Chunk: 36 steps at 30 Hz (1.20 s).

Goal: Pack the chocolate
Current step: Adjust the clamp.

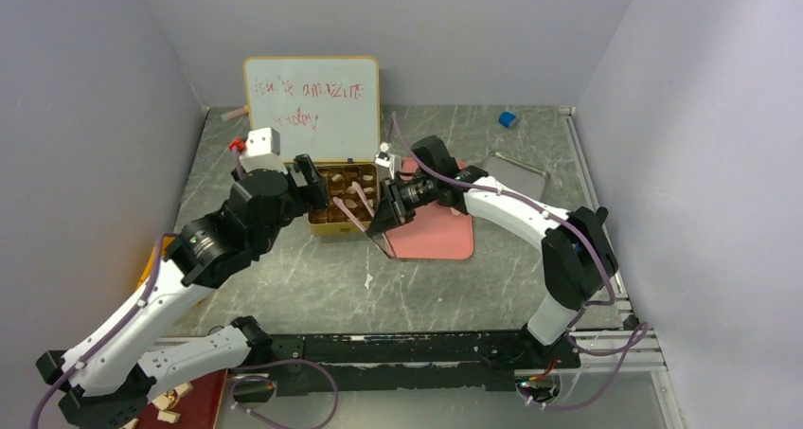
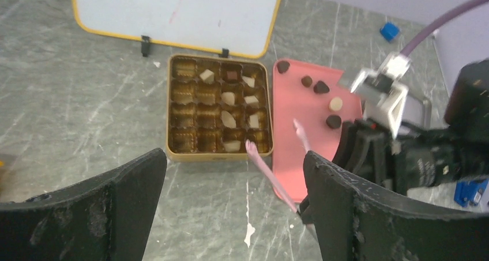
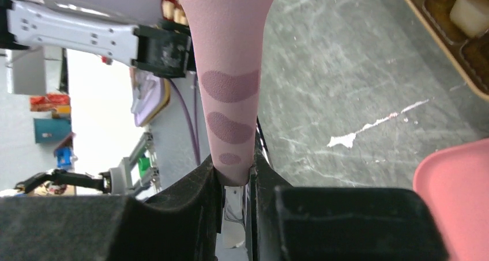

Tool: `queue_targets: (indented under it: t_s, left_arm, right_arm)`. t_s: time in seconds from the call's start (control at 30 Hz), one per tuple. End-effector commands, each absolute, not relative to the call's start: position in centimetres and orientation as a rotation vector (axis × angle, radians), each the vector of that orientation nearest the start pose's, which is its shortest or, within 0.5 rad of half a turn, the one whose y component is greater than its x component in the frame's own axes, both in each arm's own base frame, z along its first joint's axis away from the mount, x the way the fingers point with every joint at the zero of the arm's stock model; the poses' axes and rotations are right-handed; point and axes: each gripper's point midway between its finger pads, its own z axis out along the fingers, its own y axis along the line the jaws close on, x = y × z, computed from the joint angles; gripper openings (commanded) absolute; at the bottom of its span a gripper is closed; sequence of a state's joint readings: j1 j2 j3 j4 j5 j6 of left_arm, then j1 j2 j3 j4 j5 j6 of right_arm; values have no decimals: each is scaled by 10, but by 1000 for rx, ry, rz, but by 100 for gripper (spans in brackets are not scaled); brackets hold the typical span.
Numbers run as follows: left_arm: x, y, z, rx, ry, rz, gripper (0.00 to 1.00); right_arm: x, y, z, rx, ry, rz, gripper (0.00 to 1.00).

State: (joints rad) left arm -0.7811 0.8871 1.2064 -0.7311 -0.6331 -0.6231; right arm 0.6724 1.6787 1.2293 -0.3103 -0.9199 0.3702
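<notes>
Left wrist: chocolate (image 2: pixel 321 87) sits in two places. Four dark rounded pieces and one tan round one lie loose on the pink tray (image 2: pixel 291 105), just right of the gold tin (image 2: pixel 202 155). Pale pieces and one brown one sit in single cells of the tin, mostly its right columns. Whiteboard stands at the far side, with red scrawl. Pink tongs (image 2: pixel 270 170) are spread, one tip at the tin's near-right corner, the other over the tray's left part; handle end hidden behind this view's right finger. Left gripper (image 2: pixel 233 174) released, jaws wide, nothing between, hanging near of the tin. Blue block (image 2: pixel 390 30) far right

Right wrist: right gripper (image 3: pixel 236 171) clenched on the tongs' handle, pink blade with darker blotches running up the frame. Tin corner with one pale piece top right, tray corner bottom right, grey marble table (image 3: pixel 346 88) with a white smear

Top: left gripper at the tin's left side, right gripper at its near-right corner between tin and tray, tong tips over the tin. Right arm covers the tray's far part. Grey plate (image 1: pixel 519 171) right of the tray. Red tray of beige chunks (image 1: pixel 204 401) near left, below the table edge
</notes>
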Motion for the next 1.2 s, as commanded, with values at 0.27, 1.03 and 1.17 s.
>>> queue_targets:
  t_s: [0.27, 1.03, 1.17]
  left_arm:
    - [253, -180, 307, -179, 1968, -536, 92]
    - [275, -215, 279, -186, 2017, -579, 75]
    - [278, -221, 277, -188, 2022, -593, 71]
  right_arm:
    - [241, 352, 250, -743, 2062, 1811, 8]
    - [239, 353, 276, -744, 2001, 1854, 8]
    - [238, 353, 279, -745, 1995, 1857, 7]
